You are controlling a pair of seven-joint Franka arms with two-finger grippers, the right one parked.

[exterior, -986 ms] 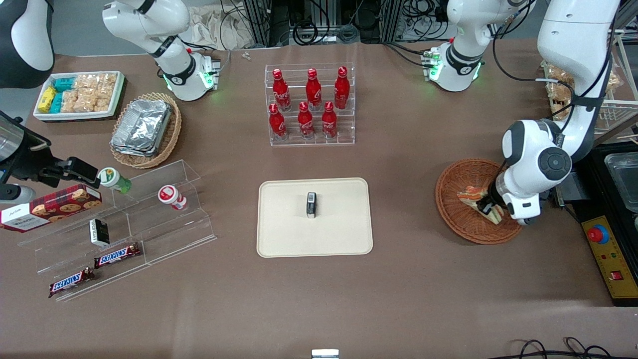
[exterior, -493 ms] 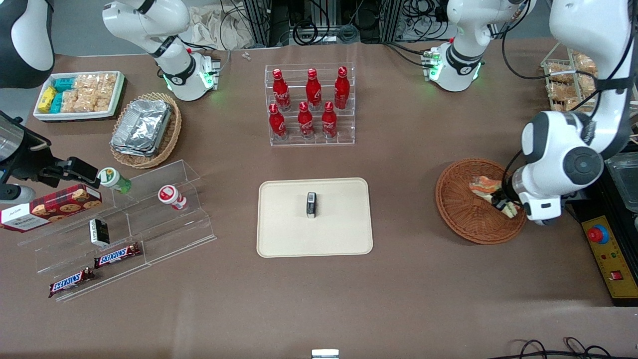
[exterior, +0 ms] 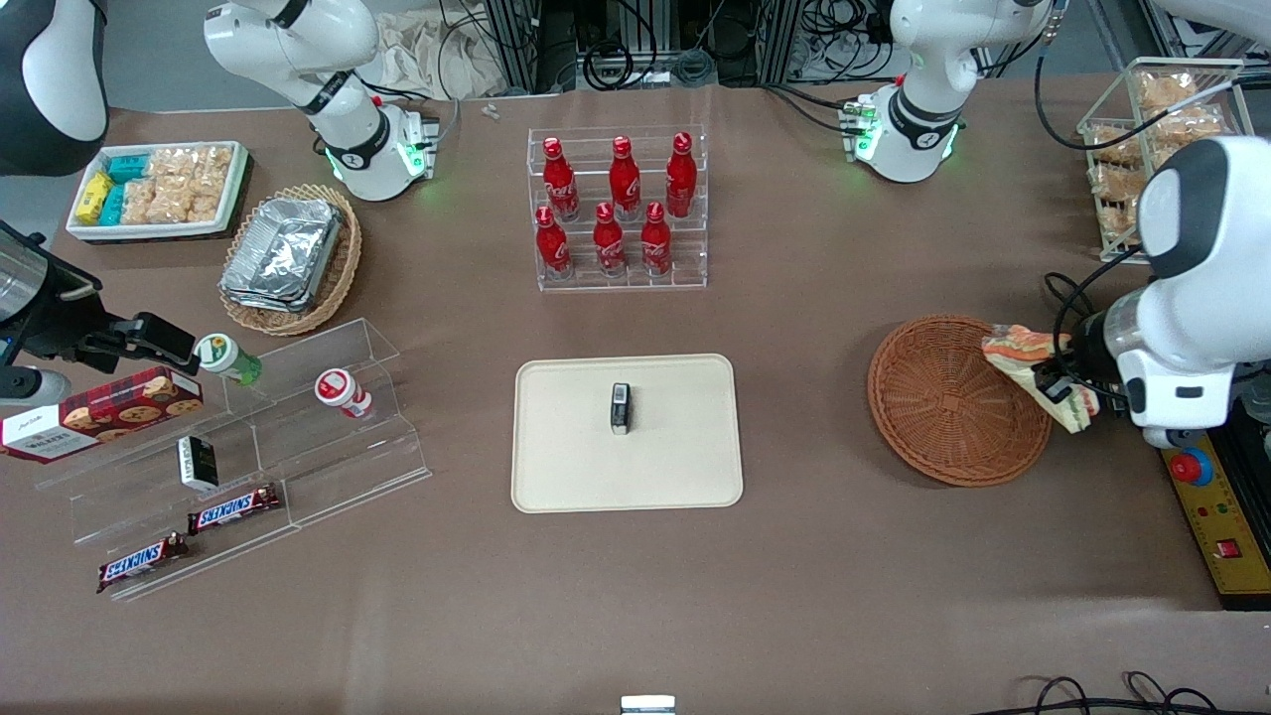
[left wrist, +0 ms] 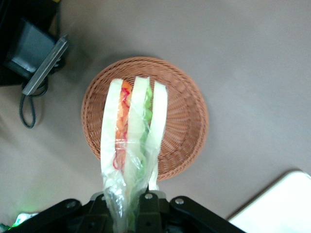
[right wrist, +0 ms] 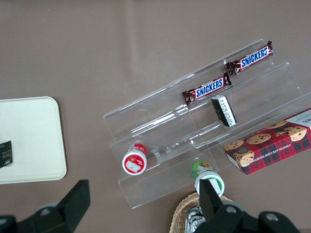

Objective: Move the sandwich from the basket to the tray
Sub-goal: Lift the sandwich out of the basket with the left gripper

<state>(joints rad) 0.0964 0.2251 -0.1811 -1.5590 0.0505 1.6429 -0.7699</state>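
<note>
My left gripper (exterior: pixel 1060 389) is shut on the wrapped sandwich (exterior: pixel 1028 359) and holds it in the air above the rim of the reddish-brown basket (exterior: pixel 943 397) at the working arm's end of the table. In the left wrist view the sandwich (left wrist: pixel 132 141) hangs from the gripper (left wrist: pixel 130 204), pale bread with orange, red and green filling, over the empty basket (left wrist: pixel 182 116). The beige tray (exterior: pixel 576 447) lies at the table's middle with a small dark packet (exterior: pixel 621 408) on it; its corner shows in the left wrist view (left wrist: pixel 277 204).
A clear rack of red bottles (exterior: pixel 618 209) stands farther from the camera than the tray. A wire rack of bagged snacks (exterior: pixel 1142 149) and a yellow control box (exterior: pixel 1216 506) are beside the working arm. A clear stepped shelf (exterior: pixel 248 447) with snacks lies toward the parked arm's end.
My gripper has lifted the sandwich out of the basket and moved it up and outward past the basket's rim. The basket is now empty.
</note>
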